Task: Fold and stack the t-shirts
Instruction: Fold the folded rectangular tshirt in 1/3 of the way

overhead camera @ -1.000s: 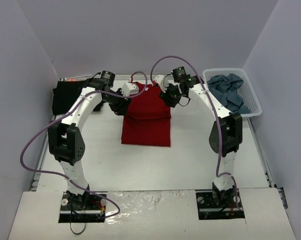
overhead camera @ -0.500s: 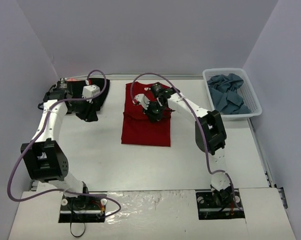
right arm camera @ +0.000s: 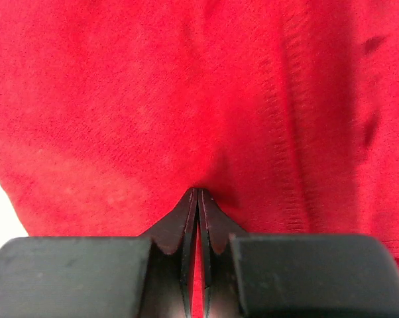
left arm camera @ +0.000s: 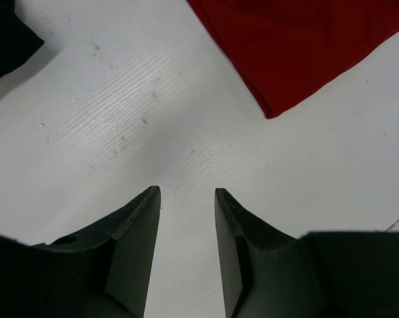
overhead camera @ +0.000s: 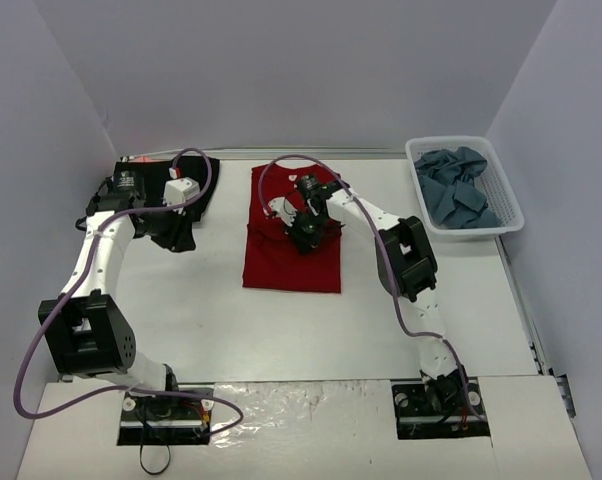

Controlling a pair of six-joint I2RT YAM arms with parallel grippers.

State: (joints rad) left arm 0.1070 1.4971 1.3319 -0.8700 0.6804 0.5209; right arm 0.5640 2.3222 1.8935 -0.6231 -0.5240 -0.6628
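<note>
- At the middle of the table, the red shirt lies flat and partly folded.
- Your right gripper is down near its middle, fingers pressed together with the tips against the cloth. You can't tell whether a thin fold is caught between them.
- Your left gripper hangs spread and empty over bare table, between the black shirt and the red one.
- Lift slowly and check that cloth rises with the tips. If none does, re-pinch.
- Carry the edge straight over to meet the near hem — no sideways drag.
- Consider bringing the left gripper in to pin the near part flat.
</note>
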